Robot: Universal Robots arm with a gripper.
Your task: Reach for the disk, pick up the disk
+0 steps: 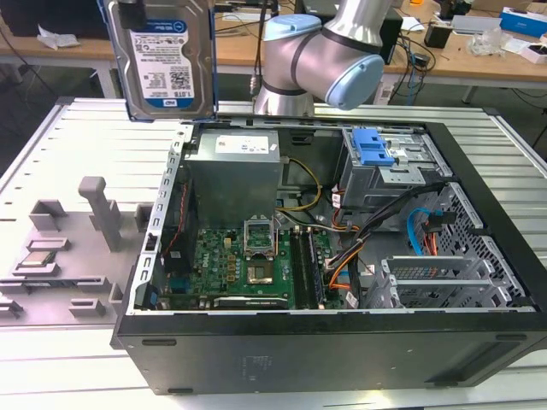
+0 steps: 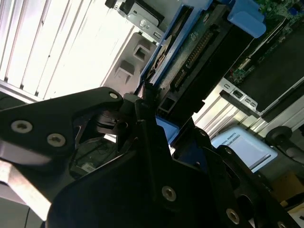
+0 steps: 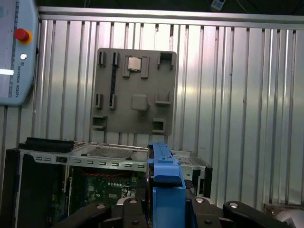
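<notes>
Disk (image 1: 168,60): held upright in the air above the bench (image 1: 51,145), just past the far corner of the case (image 1: 479,256) on the exterior view's left, label facing the camera
Tool (image 2: 151,108): closed on the disk's edge along its blue bracket (image 3: 165,171), seen in both wrist views
Slip risk: the grip sits on one narrow edge, so a fast swing of the arm (image 1: 325,51) could pivot the disk or shake it loose; the plastic bracket may flex under the jaws
Knock risk: a careless descent would drive a corner into the case wall or the power supply (image 1: 235,166)
Around: motherboard (image 1: 248,265), cables (image 1: 342,256) and blue latch (image 1: 374,147) inside the case; grey fixture (image 1: 77,248) on the bench
In the way: case wall and power supply lie nearest below the disk
</notes>
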